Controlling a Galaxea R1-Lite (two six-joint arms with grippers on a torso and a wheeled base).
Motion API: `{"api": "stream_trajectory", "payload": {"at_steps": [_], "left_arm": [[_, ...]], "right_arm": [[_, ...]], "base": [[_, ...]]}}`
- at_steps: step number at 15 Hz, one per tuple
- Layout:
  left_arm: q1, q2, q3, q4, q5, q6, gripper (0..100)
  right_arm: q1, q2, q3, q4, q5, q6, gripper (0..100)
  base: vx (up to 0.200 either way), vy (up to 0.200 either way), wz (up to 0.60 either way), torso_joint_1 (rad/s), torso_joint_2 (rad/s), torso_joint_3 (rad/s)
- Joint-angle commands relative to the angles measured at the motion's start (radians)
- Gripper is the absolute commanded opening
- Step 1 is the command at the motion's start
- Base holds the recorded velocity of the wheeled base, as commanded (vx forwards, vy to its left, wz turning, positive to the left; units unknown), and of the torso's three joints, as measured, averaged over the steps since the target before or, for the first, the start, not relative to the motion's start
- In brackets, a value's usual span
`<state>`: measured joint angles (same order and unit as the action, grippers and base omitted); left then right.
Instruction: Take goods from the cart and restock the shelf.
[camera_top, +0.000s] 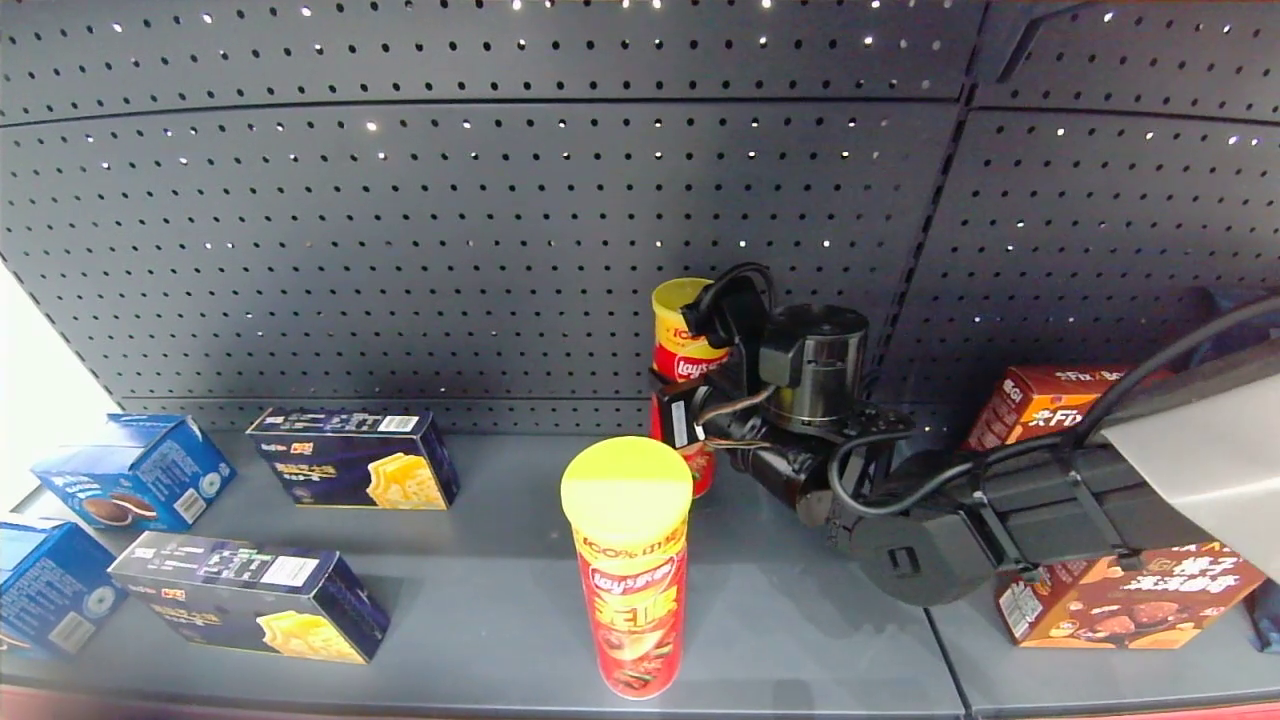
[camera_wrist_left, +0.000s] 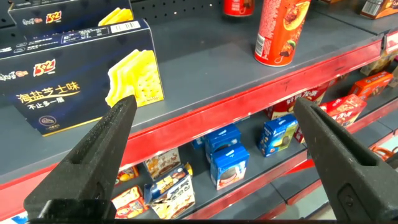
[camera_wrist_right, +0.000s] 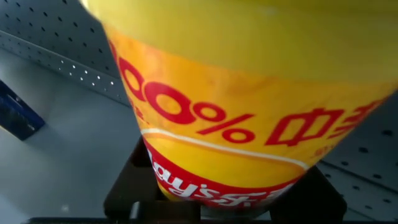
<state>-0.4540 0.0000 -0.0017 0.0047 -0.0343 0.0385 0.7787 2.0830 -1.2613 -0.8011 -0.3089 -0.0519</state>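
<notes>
The right gripper (camera_top: 690, 422) is clamped around a chip can (camera_top: 677, 340), upright near the back edge of the shelf (camera_top: 480, 560), close to the pegboard (camera_top: 400, 250). A second can (camera_top: 630, 570) stands at the front edge (yellow lid up). The left gripper (camera_wrist_left: 214, 107) hangs wide apart, holding nothing, just off the front edge beside a dark cracker box (camera_wrist_left: 74, 81).

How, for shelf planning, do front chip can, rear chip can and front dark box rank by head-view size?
Tied: front chip can and front dark box, about alike.
Then rear chip can, partly hidden.
</notes>
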Motion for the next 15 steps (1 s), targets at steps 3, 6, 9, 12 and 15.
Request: {"api": "stream_trajectory", "payload": {"at_steps": [3, 6, 9, 12, 15], "left_arm": [[0.000, 0.000, 0.000, 0.000, -0.001, 0.000, 100], [0.000, 0.000, 0.000, 0.000, -0.001, 0.000, 100], [0.000, 0.000, 0.000, 0.000, 0.001, 0.000, 100], [0.000, 0.000, 0.000, 0.001, -0.001, 0.000, 100], [0.000, 0.000, 0.000, 0.000, 0.001, 0.000, 100]], "right_arm": [[0.011, 0.039, -0.030, 0.000, -0.001, 0.000, 0], [0.011, 0.063, -0.050, 0.000, -0.001, 0.001, 0], [0.011, 0.065, -0.049, 0.000, -0.001, 0.001, 0], [0.013, 0.072, -0.047, 0.000, -0.001, 0.006, 100], [0.020, 0.032, 0.000, 0.000, -0.001, 0.004, 100]], "base": [[0.000, 0.000, 0.00, 0.000, 0.00, 0.000], [0.000, 0.000, 0.00, 0.000, 0.00, 0.000], [0.000, 0.000, 0.00, 0.000, 0.00, 0.000], [0.000, 0.000, 0.00, 0.000, 0.00, 0.000], [0.000, 0.000, 0.00, 0.000, 0.00, 0.000]]}}
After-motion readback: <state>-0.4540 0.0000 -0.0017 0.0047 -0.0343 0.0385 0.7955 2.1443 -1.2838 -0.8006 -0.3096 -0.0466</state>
